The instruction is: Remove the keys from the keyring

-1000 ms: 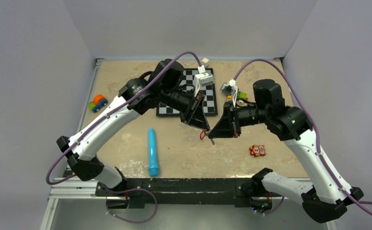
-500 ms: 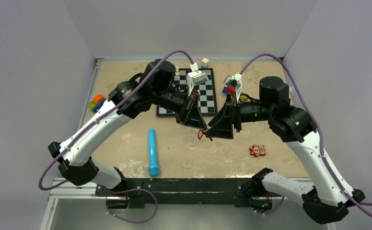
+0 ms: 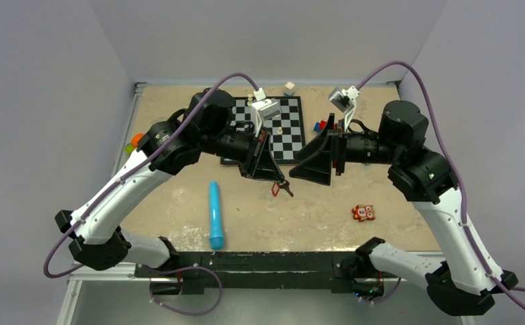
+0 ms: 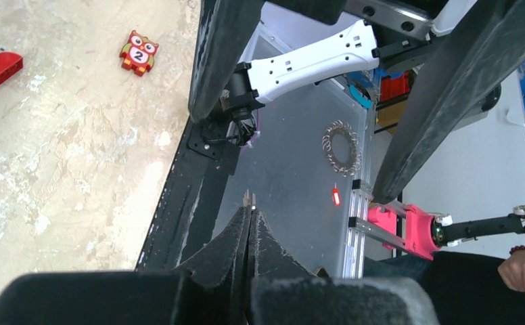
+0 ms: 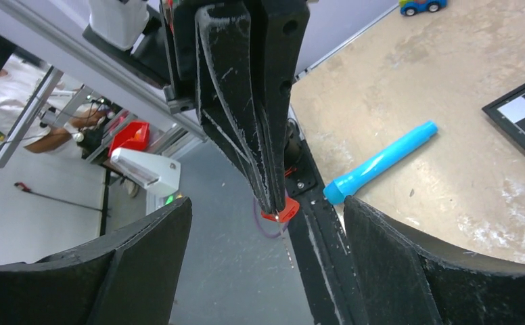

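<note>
over the sandy bench (image 3: 314, 217), the left hand (image 3: 278, 179) pinched the keyring (image 5: 280, 210) tight; the right hand (image 3: 299, 164) gaped wide, empty; removal apparently unfinished.

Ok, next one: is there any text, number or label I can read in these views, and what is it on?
"2": on the belly of the orange owl toy lying on the table.
Red key tag: any label on it is too small to read.
Nothing else legible in any view.
</note>
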